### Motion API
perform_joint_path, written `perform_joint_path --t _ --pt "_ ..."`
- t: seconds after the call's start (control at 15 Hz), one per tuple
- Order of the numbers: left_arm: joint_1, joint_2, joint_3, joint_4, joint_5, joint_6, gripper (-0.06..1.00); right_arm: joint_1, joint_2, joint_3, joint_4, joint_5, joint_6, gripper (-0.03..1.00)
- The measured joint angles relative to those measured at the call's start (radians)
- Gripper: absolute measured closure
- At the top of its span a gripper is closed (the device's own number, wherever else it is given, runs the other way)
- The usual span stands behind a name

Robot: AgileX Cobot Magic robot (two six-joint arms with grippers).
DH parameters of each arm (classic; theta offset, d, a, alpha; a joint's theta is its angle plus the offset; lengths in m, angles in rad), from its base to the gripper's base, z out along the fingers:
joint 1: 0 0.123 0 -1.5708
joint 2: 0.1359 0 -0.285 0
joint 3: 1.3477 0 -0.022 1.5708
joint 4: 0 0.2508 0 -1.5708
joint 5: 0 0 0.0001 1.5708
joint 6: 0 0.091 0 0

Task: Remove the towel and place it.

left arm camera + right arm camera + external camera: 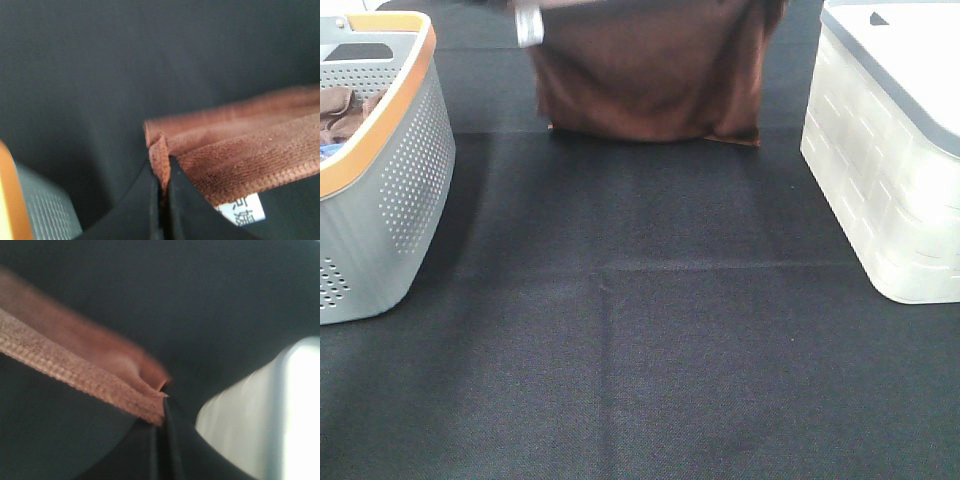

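Exterior high view: the towel [655, 70] hangs spread as a flat sheet at the far middle of the black table cover [640, 330]. Its top edge runs out of frame. Its lower edge is level and close to the cover; contact cannot be determined. Left wrist view: the left gripper [162, 169] has its black jaws fully closed, pinching a stitched corner of the towel [240, 150]. A small white tag [245, 210] with printed characters shows on the hem just beside the jaws. Right wrist view (blurred): the right gripper [162, 412] is likewise clamped on the towel [65, 360] at its opposite corner, with no gap between the jaws. A grey perforated basket [410, 170] with an orange rim stands at the left and holds bunched brown cloths [345, 110]. A pale lidded bin [880, 180] stands at the right. Both containers are well apart from the towel.
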Motion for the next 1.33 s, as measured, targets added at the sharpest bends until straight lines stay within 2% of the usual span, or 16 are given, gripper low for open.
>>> perform_joint_path --t 0.2,0.27,0.47,0.67,0.87,1.0,1.13,1.33 --pt "0.001 0.0 0.0 -0.098 0.266 0.0 0.94 0.0 0.004 0.0 0.161 0.193 -0.086 0.97" --pt "0.001 0.0 0.0 -0.098 0.266 0.0 0.94 0.0 0.004 0.0 0.161 0.193 -0.086 0.97" --pt "0.001 0.0 0.0 -0.192 0.452 0.001 0.94 -0.001 0.004 0.0 0.224 0.365 -0.098 0.97" --pt "0.001 0.0 0.008 -0.205 0.574 0.001 0.94 -0.001 0.004 0.0 0.294 0.457 -0.1 0.97" --pt "-0.002 -0.001 0.079 -0.234 0.606 0.001 0.94 -0.001 0.007 0.006 0.338 0.539 -0.1 0.97" --pt "-0.012 -0.001 0.103 -0.227 0.606 0.002 0.94 -0.001 0.007 0.027 0.353 0.541 -0.1 0.97" --pt "-0.055 -0.015 0.149 -0.175 0.609 0.003 0.94 -0.001 0.007 0.117 0.385 0.547 -0.101 0.97" --pt "-0.12 0.0 0.225 -0.153 0.613 0.001 0.94 -0.001 0.008 0.241 0.395 0.538 -0.102 0.97"
